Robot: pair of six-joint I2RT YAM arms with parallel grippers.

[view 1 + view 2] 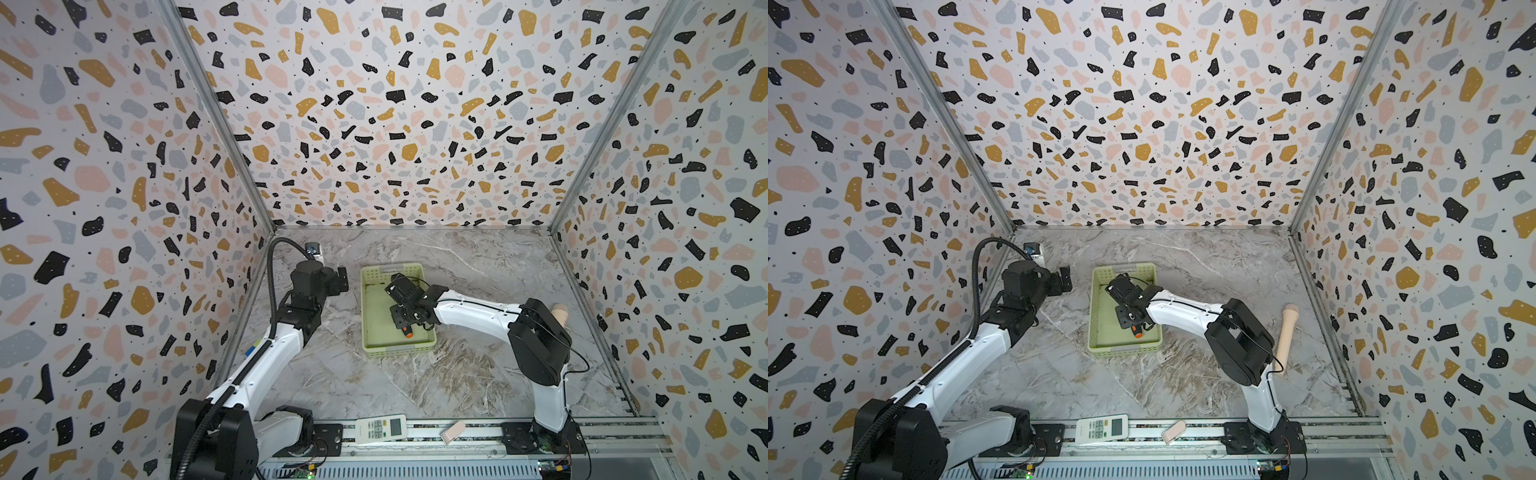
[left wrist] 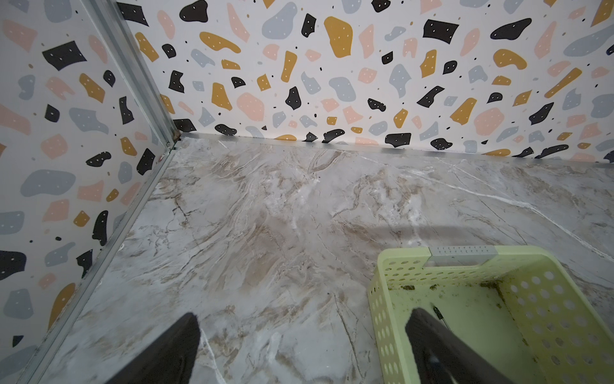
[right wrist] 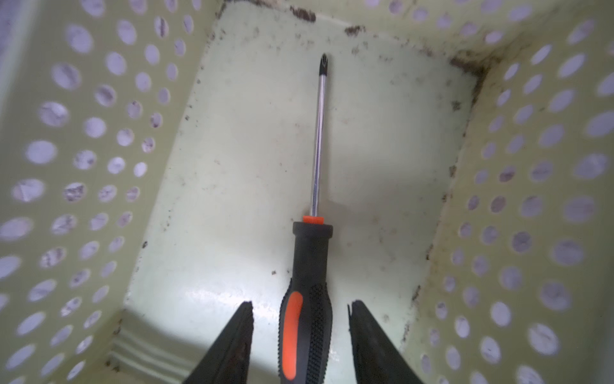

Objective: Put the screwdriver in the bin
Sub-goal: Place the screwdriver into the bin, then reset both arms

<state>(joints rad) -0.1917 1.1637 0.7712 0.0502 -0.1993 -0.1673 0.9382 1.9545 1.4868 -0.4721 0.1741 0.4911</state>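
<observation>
- Release looks like the step in hand, going by the right wrist view. The screwdriver (image 3: 307, 266) lies lengthwise on the floor of the bin (image 3: 99, 139), tip toward a far corner. The right gripper (image 3: 300, 306) straddles the black-and-orange handle with a clear gap on each side, gripping nothing.
- Same view, my advice: spread the jaws a touch wider, then lift straight up. The fingertips sit low beside the handle and the perforated walls are close. A slanted or sideways exit could roll the tool or catch a wall.
- In both top views the right arm (image 1: 469, 311) reaches from its base across the table (image 1: 374, 386). Its elbow is raised, the forearm slopes toward the bin, and the wrist is bent so the gripper points down inside the bin's nearer half. Only the screwdriver's orange end shows past the gripper body, and the fingers are hidden under the wrist.
- In both top views the left arm (image 1: 967, 353) stands by the left wall. The left gripper (image 1: 1064, 280) is held over the table near the bin's far left corner, apart from it.
- In the left wrist view the left fingers (image 2: 172, 349) are spread wide with nothing between them. A thin shaft tip shows on the bin floor beyond one finger.
</observation>
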